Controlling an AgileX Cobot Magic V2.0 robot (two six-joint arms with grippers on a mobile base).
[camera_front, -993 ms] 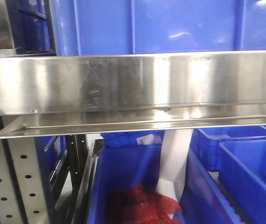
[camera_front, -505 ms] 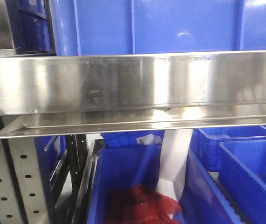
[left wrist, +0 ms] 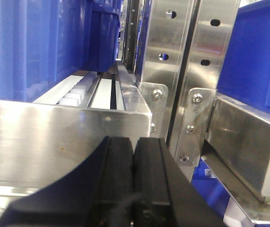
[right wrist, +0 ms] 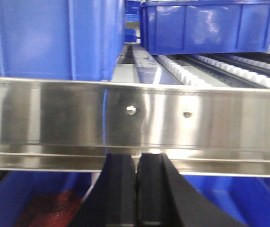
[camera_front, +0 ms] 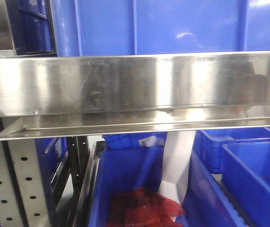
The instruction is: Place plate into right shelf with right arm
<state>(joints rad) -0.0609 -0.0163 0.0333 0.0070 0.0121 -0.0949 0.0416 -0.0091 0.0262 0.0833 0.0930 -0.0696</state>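
Comparing the front view with the two preceding ones, the only alteration is a dark, blurred reflection newly present on the right end of the steel rail (camera_front: 139, 82) of the right shelf (camera_front: 16, 179); bins and rack are otherwise unmoved. That reflection suggests something, probably an arm, has come toward the shelf front, though what it is cannot be confirmed. The plate appears in no view, so its location is unknown and no placement can be verified. The right gripper (right wrist: 136, 189) has both fingers pressed together with nothing between them, facing a riveted rail. The left gripper (left wrist: 134, 179) is likewise closed and empty before the perforated uprights (left wrist: 172, 71). Count, front view: one large upper blue bin (camera_front: 172, 26), at least four lower bins, one holding red material (camera_front: 144, 210).
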